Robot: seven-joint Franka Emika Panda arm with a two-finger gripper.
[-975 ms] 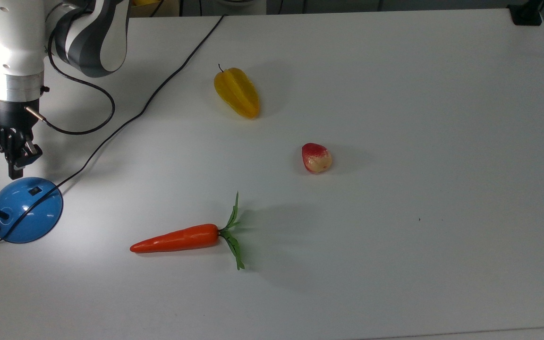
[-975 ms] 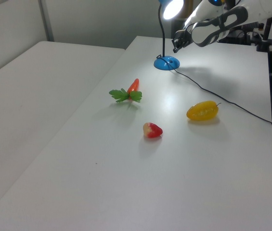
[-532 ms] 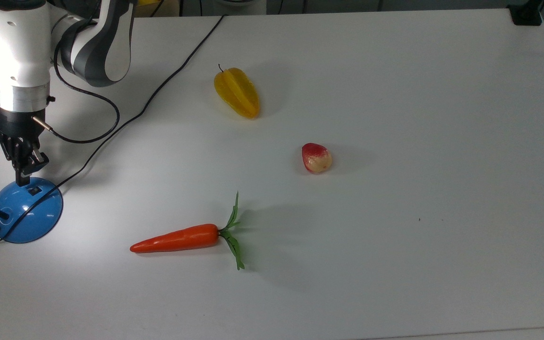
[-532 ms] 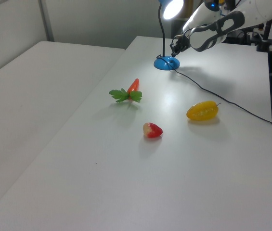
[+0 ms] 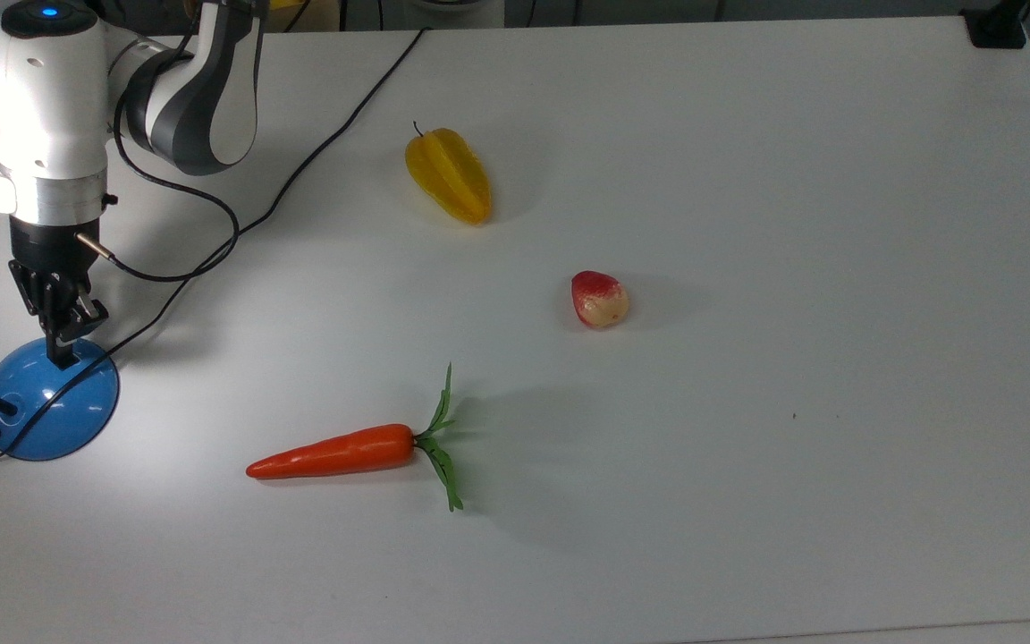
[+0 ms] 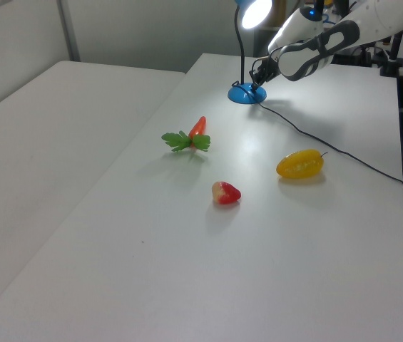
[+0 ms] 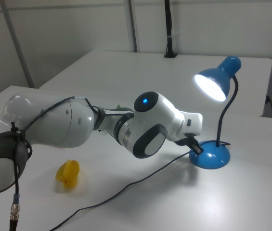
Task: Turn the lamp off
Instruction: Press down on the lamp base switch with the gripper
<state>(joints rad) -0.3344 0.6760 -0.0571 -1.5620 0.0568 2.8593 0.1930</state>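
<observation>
Lamp: the lamp [image 5: 48, 410] stands at the top view's left edge of the bench [image 5: 747, 447]; a blue dome base, a thin dark stem, and a blue shade [image 7: 218, 82] over it.
Light: the bulb glows bright in the right view and the left view, so the lamp is on.
Claw: the claw [image 5: 64, 354] points down with its tip on the upper rim of the base, where the switch should be; the switch itself is covered. The fingers look pressed together with nothing held between them.
Done: the claw is at the base, at the switch spot.
Left: the press must flip the switch; the light shows that it has not yet worked.
Cord: the black cord [image 5: 300, 170] runs from the base across the bench to the far edge.
Others: a carrot [image 5: 336, 452], a yellow fruit [image 5: 449, 175] and a red fruit [image 5: 599, 300] lie well apart from the lamp.
</observation>
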